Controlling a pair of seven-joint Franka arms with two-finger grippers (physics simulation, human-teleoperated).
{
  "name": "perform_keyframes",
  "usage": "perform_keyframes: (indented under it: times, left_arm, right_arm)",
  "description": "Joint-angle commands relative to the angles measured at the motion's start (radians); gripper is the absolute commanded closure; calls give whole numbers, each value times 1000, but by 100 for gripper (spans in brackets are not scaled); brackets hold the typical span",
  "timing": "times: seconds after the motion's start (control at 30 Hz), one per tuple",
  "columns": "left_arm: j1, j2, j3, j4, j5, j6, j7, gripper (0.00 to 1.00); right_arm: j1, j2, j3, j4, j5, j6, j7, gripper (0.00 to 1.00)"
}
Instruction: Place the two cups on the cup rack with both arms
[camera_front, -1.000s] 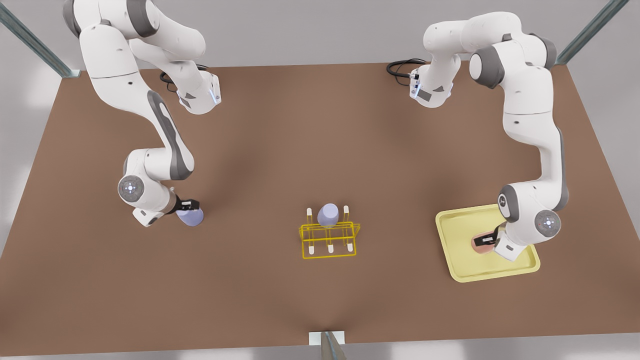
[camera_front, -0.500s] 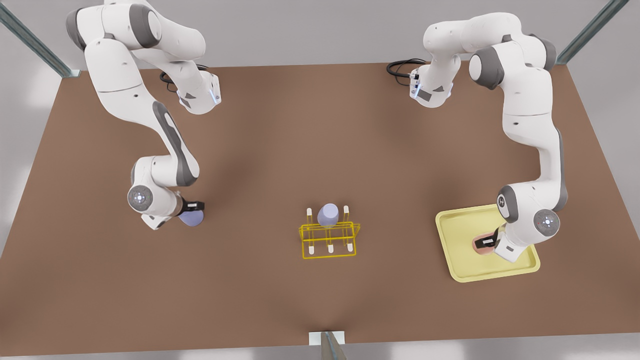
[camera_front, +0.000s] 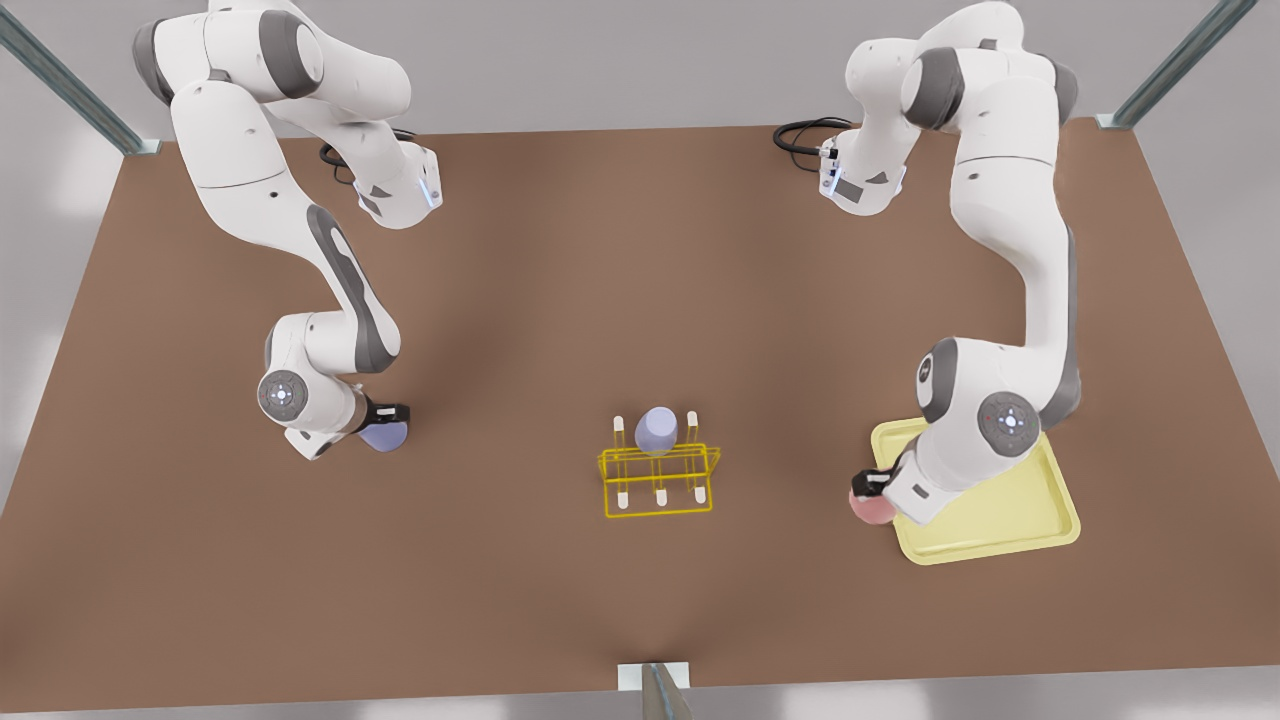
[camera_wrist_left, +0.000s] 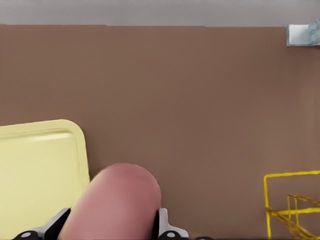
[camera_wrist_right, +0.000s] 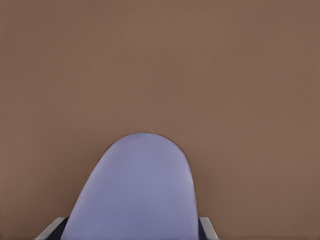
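Note:
The pale pink cup (camera_front: 868, 508) hangs over the table just off the tray's edge nearest the rack, with my left gripper (camera_front: 872, 484) shut on it at the front view's right. From the left wrist, the pink cup (camera_wrist_left: 117, 205) lies between the fingers (camera_wrist_left: 167, 229), and the yellow cup rack (camera_wrist_left: 292, 205) stands off to the right. At the front view's left, my right gripper (camera_front: 388, 412) is shut on a lavender cup (camera_front: 385, 437), low over the table. That cup (camera_wrist_right: 137, 190) shows large in the right wrist view. The cup rack (camera_front: 657, 480) stands mid-table with another lavender cup (camera_front: 656, 430) on a back peg.
A flat pale-yellow tray (camera_front: 1000, 520) lies under the left arm's wrist at the front view's right; its corner (camera_wrist_left: 35, 170) is seen from the left wrist. Bare brown table lies between each gripper and the rack. A metal post (camera_front: 660, 690) stands at the near edge.
My left gripper has carried the pink cup off the tray's middle toward the rack, to the tray's edge. The right arm shifted a little early on and has since held still.

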Motion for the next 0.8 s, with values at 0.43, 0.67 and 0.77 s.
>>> perform_keyframes:
  times: [0.43,0.67,0.77]
  left_arm:
    - [-261,185,-64,343,-74,-36,-508,13]
    - [-267,223,-62,333,-65,-20,-505,8]
    - [-267,228,-61,333,-65,-20,-507,0]
  right_arm:
    - [-7,-21,82,53,42,-11,-3,20]
    - [10,-18,201,160,111,-13,-29,20]
    - [11,-14,252,222,111,-13,-21,20]
